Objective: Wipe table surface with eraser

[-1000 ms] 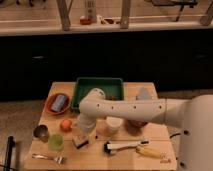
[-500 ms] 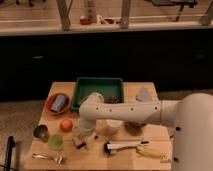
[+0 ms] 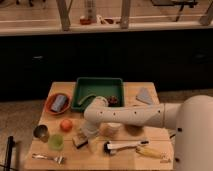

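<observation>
Camera view: gripper down at front-left of the table surface, right at the eraser, beside the orange fruit and green cup; whether jaws are apart or clamped cannot be told. To do well: press block flat, dark face down, sweep along bare wood, steer clear of cup and brush. Count: one eraser, one orange fruit, one green cup, one metal cup, one fork, one brush, one banana, one green bin, one orange bowl, one grey wedge.
</observation>
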### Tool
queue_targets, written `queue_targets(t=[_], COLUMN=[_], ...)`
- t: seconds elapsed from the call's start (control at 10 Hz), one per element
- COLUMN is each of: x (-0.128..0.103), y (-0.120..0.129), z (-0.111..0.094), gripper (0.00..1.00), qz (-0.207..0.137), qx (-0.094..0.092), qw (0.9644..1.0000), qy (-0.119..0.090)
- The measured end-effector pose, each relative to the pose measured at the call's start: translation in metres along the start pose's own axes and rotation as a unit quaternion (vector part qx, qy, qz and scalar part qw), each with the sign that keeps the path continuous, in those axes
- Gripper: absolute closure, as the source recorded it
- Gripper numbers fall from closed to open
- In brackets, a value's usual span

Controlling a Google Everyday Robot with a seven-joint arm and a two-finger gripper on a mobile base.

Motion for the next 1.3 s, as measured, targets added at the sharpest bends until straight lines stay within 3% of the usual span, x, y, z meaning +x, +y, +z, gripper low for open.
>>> queue_targets(t=[0.3, 0.4, 0.8, 1.1, 1.3], x=[0.006, 0.006, 0.008, 0.010, 0.013], y=[-0.001, -0.002, -0.008, -0.017, -0.019], z=[0.005, 0.005, 0.003, -0.001, -0.003], gripper=[0.21, 0.25, 0.65, 0.95, 1.00], qz=[0.008, 0.008, 0.008, -0.003, -0.009], qx=[0.008, 0.009, 0.011, 0.002, -0.003], qw=[0.9999, 0.9999, 0.9998, 0.9998, 0.9998], qy=[-0.008, -0.010, -0.014, -0.017, -0.017])
